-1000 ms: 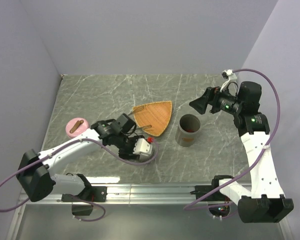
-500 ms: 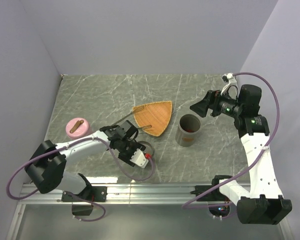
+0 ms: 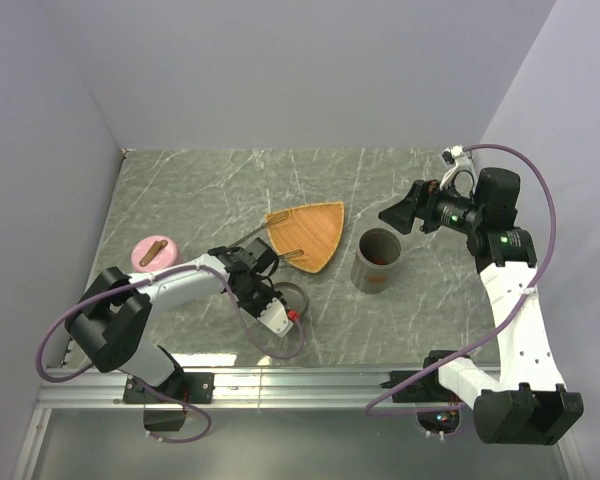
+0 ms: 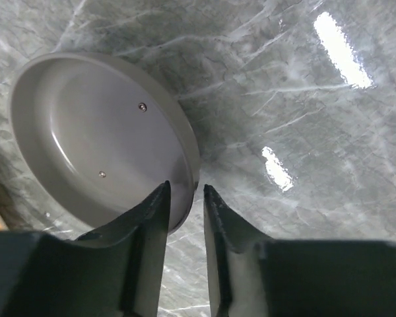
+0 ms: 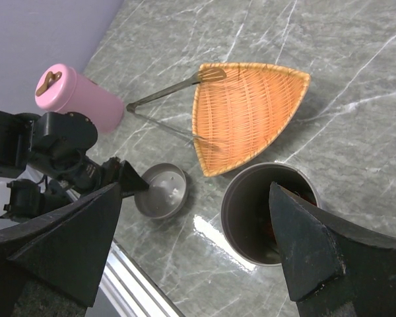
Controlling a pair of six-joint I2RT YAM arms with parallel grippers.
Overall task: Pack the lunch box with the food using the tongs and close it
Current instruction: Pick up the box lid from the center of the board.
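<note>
The grey lunch box point(image 3: 377, 262) point(image 5: 251, 218) stands upright with no lid on it, and red food point(image 3: 381, 257) shows inside. Its round grey lid point(image 4: 92, 132) point(image 5: 161, 191) lies hollow side up on the table. My left gripper point(image 4: 187, 190) straddles the lid's rim, one finger inside and one outside, jaws narrow; whether they press it does not show. The tongs point(image 3: 263, 236) point(image 5: 164, 99) lie with their tips on the orange woven plate point(image 3: 312, 232) point(image 5: 247, 112). My right gripper point(image 3: 397, 211) point(image 5: 195, 191) hovers wide open and holds nothing, above and behind the lunch box.
A pink canister point(image 3: 152, 254) point(image 5: 76, 102) with a brown piece on top stands at the left. A purple cable point(image 3: 302, 335) loops beside the left wrist. Walls close the back and both sides; a metal rail point(image 3: 310, 380) runs along the near edge.
The left arm moved down, keeping its fingers at the lid, and its jaws narrowed around the rim. The right arm barely moved.
</note>
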